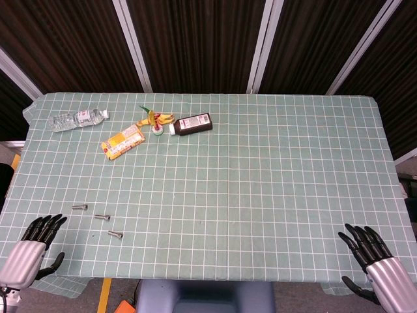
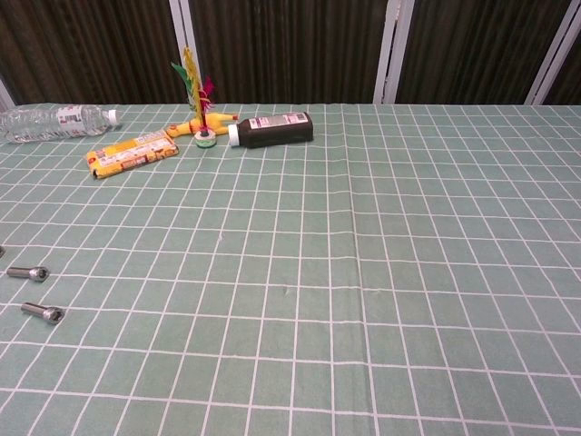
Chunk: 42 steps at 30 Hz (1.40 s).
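I have both hands raised above the near table edge, fingers spread and holding nothing — left hand (image 1: 36, 244) just beside the three bolts (image 1: 99, 218), right hand (image 1: 378, 264) well apart from them. The dark bottle (image 1: 191, 124) lies far beyond the bolts — untouched.

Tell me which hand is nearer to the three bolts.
Left. The left hand hovers open at the near left table edge, just beside the bolts. The right hand hovers open at the near right corner.

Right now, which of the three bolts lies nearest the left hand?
The far-left bolt, closest to the table's left edge and just beyond the left hand. The middle bolt and the near bolt lie further right.
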Each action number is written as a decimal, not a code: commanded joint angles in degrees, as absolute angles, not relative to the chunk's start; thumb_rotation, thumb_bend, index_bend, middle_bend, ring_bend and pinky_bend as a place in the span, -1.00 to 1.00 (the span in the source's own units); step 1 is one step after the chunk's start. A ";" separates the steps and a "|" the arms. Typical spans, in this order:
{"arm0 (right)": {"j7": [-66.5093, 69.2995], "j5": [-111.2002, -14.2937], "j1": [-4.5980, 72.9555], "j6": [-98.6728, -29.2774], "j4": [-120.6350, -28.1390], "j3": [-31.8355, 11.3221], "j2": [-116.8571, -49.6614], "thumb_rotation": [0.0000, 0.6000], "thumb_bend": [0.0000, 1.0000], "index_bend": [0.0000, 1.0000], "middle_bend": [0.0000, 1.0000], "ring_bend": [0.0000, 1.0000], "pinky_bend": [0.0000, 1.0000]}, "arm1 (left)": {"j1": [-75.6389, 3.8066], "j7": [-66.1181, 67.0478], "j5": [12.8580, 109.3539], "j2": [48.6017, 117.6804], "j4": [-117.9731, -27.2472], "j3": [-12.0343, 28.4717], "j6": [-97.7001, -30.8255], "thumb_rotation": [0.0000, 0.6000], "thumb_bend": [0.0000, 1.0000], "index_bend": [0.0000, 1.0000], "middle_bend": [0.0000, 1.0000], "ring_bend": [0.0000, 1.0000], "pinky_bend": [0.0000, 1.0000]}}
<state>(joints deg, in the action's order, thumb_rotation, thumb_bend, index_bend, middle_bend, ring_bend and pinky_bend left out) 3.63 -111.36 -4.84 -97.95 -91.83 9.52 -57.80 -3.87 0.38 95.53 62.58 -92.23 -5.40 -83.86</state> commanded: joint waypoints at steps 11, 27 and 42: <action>2.69 -110.33 -4.69 -96.88 -92.39 9.25 -58.08 1.00 -0.38 -1.00 -1.00 -1.00 -1.00 | -6.06 -8.32 97.12 70.93 -81.25 -4.61 -82.91 1.00 -0.16 -0.76 0.78 0.71 0.89; -0.92 -110.82 -5.37 -95.79 -92.72 9.75 -59.42 1.00 -0.38 -1.00 -1.00 -1.00 -1.00 | -10.15 -17.69 98.45 86.89 -57.28 -4.71 -80.40 1.00 -0.16 -0.22 1.00 1.00 1.00; -1.89 -110.05 -5.01 -94.64 -93.23 9.55 -59.51 1.00 -0.38 -1.00 -1.00 -1.00 -1.00 | -12.06 -21.26 96.36 93.02 -48.74 -3.81 -79.95 1.00 -0.16 -0.17 1.00 1.00 1.00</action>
<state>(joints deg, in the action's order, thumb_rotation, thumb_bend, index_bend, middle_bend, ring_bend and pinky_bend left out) -1.90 -110.06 -5.01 -94.64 -93.24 9.55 -59.51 -11.96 -21.23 96.39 92.91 -48.84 -3.78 -79.87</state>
